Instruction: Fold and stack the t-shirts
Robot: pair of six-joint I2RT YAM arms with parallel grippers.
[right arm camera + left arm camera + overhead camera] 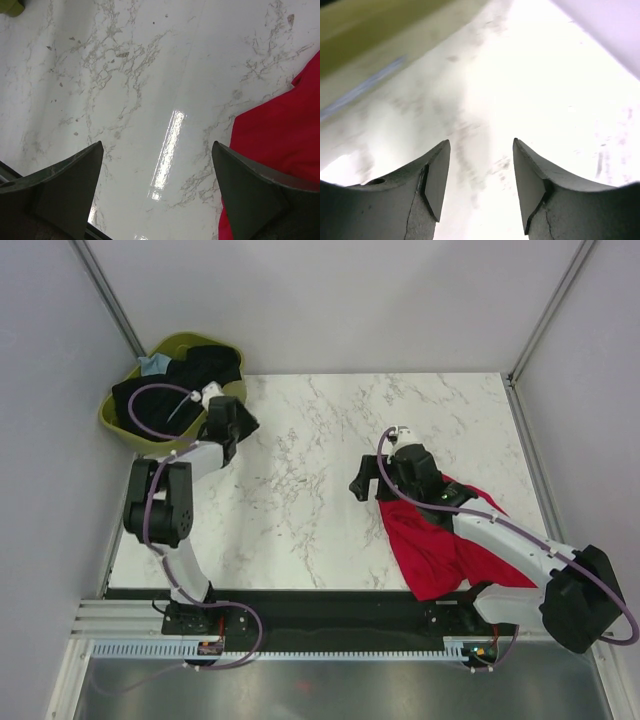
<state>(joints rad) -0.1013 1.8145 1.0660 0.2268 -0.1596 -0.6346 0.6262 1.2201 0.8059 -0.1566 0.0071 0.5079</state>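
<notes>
A bright red t-shirt (pixel 435 545) lies crumpled on the marble table (pixel 300 490) at the right, partly under my right arm; its edge shows in the right wrist view (pixel 280 130). Black t-shirts (pixel 205 365) and a light blue one (pixel 155 363) sit in the olive-green basket (pixel 120 425) at the back left. My right gripper (pixel 360 485) (pixel 157 143) is open and empty over bare table just left of the red shirt. My left gripper (pixel 240 425) (pixel 481 141) is open and empty over the table beside the basket.
The basket's rim (pixel 380 30) shows blurred at the upper left of the left wrist view. Grey walls enclose the table at the back and both sides. A metal rail (pixel 300 645) runs along the near edge by the arm bases.
</notes>
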